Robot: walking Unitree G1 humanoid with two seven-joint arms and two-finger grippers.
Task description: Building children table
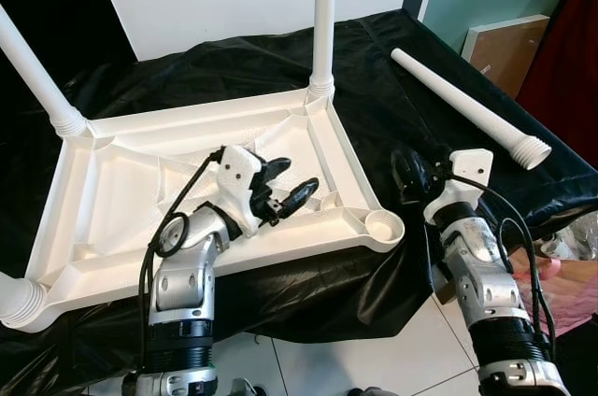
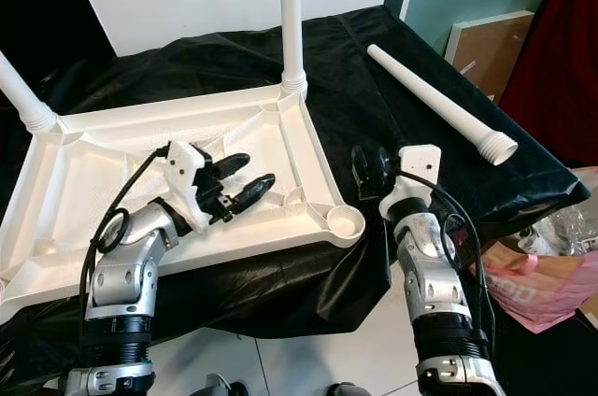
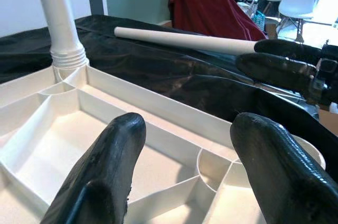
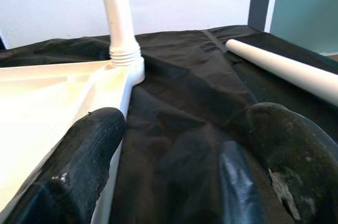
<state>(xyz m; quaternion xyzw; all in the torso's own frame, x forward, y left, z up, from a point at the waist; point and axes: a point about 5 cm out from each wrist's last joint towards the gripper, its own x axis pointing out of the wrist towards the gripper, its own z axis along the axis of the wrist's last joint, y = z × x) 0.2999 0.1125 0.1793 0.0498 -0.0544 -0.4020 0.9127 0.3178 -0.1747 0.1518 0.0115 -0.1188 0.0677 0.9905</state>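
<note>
With both the left gripper (image 1: 291, 181) and right gripper (image 2: 364, 170) spread empty, the loose leg (image 1: 472, 106) is best being gripped near its threaded end for the open corner socket (image 1: 381, 223).

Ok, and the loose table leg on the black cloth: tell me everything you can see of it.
The loose leg is a long white tube, plastic by its look, tapering to a rounded narrow end and widening to a ribbed, threaded collar with an open mouth. It lies flat and diagonal on the black cloth, narrow end farther from the robot, collar nearer, to the right of the upturned tabletop. Only the cloth touches it; the right gripper sits apart from it, open.
</note>
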